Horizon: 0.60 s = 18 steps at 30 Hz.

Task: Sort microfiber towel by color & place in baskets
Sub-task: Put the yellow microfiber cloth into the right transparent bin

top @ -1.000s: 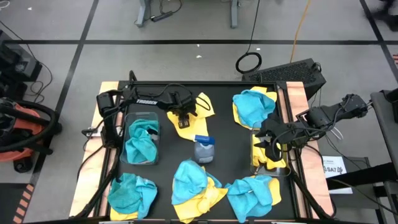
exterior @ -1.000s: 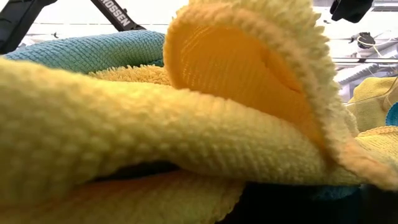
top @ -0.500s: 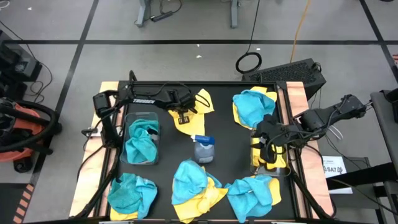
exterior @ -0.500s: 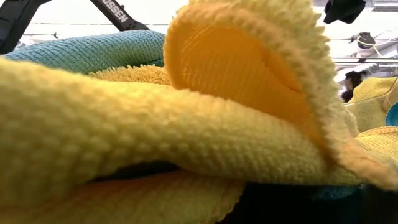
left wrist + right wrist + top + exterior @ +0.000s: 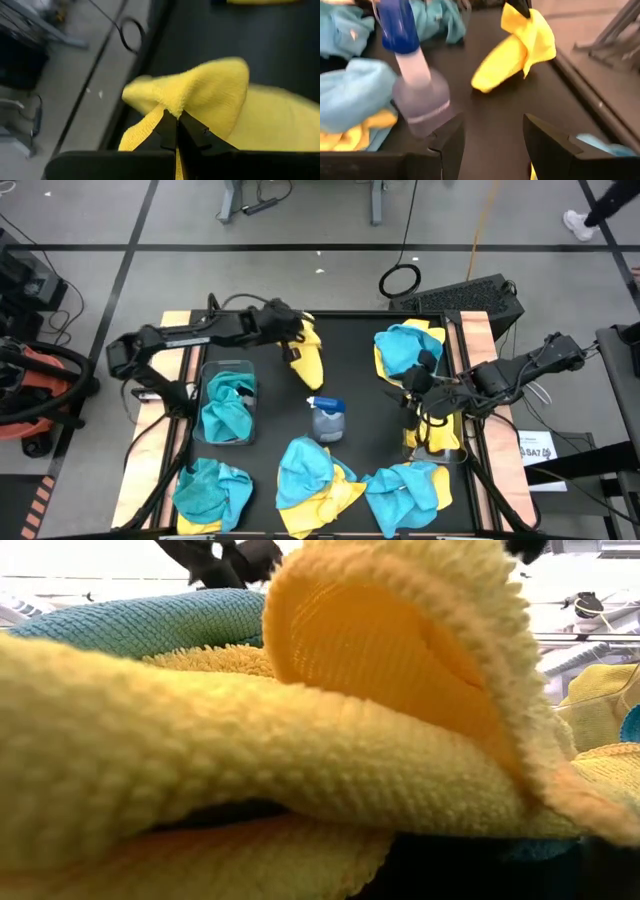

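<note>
High view: left gripper (image 5: 297, 340) is clamped on a yellow microfiber towel (image 5: 308, 360), lifted near the mat's far edge, its tail trailing toward the grey spray bottle (image 5: 327, 418). Right gripper (image 5: 420, 392), fingers apart, sits by the right basket (image 5: 432, 436). Left basket (image 5: 227, 409) holds a teal towel.

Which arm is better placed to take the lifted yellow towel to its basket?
Left. The left gripper is already shut on the yellow towel; the right gripper, open, holds nothing beside the basket holding yellow.
</note>
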Each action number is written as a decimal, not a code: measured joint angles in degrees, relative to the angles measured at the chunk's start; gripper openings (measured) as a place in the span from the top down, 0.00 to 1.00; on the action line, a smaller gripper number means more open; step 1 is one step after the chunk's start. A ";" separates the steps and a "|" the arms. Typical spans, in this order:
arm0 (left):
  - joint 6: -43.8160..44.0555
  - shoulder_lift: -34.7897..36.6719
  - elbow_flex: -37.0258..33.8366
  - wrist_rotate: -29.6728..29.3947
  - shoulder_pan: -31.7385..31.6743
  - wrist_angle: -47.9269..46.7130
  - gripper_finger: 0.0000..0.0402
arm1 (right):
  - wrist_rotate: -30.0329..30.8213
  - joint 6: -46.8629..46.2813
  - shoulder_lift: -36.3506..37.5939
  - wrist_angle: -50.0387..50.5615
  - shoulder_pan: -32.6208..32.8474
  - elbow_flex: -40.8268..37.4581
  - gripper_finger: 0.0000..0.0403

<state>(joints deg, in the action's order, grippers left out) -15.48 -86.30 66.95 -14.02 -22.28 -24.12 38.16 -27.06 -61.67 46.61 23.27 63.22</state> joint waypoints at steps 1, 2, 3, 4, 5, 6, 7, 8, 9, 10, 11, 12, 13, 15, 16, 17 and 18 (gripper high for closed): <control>0.00 1.32 0.00 -0.02 0.03 0.63 1.00 | 0.91 1.62 0.00 -1.70 0.00 -0.02 0.53; 0.00 2.61 0.00 0.00 0.11 1.30 1.00 | 1.79 3.26 0.00 -3.33 -0.02 -0.02 0.53; 0.00 3.95 0.00 0.00 0.24 2.38 1.00 | 2.69 5.06 0.00 -4.91 -0.02 0.00 0.53; 0.00 5.08 0.00 0.02 0.35 3.50 1.00 | 3.48 6.99 0.00 -6.47 -0.02 0.00 0.53; 0.00 6.07 0.00 0.02 0.60 4.62 1.00 | 4.08 9.03 0.00 -8.08 -0.02 0.00 0.53; 0.00 7.00 0.02 0.04 0.74 5.76 1.00 | 4.26 11.00 -0.06 -9.90 -0.08 0.00 0.53; 0.00 7.86 0.03 0.10 0.98 6.67 1.00 | 4.33 13.17 -0.11 -11.79 -0.28 0.00 0.53; -0.10 8.59 0.03 0.45 1.11 7.39 1.00 | 4.11 15.04 -0.22 -13.77 -0.44 0.00 0.53; -0.26 9.15 0.03 0.93 1.33 8.45 1.00 | 3.92 16.70 -0.46 -15.76 -0.61 0.00 0.53; -0.33 9.60 0.03 1.65 1.59 9.89 1.00 | 3.84 18.30 -0.69 -17.57 -0.89 0.00 0.53; -0.33 9.97 0.07 2.29 1.82 10.88 1.00 | 3.84 19.84 -0.97 -19.08 -1.12 0.00 0.53; -0.33 10.34 0.07 2.91 2.01 11.46 1.00 | 3.86 21.09 -1.26 -20.53 -1.30 -0.02 0.53; -0.38 10.57 0.07 3.22 2.38 12.31 1.00 | 3.90 22.15 -1.50 -21.71 -1.65 0.00 0.53; -0.52 10.77 0.07 3.65 3.32 14.44 1.00 | 3.98 24.10 -2.25 -23.64 -2.51 0.00 0.53; -0.93 10.90 0.07 4.08 3.72 15.14 1.00 | 3.98 24.88 -2.63 -24.14 -2.96 0.00 0.53; -1.36 10.93 0.07 4.70 4.20 15.92 1.00 | 4.00 25.48 -3.13 -24.68 -3.52 0.00 0.53; -1.55 10.94 0.07 5.13 4.78 16.88 1.00 | 4.00 26.00 -3.57 -25.24 -4.14 0.00 0.53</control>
<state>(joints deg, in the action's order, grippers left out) -17.03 -75.36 67.02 -8.90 -17.51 -7.25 42.16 -1.06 -65.24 21.37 19.13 63.22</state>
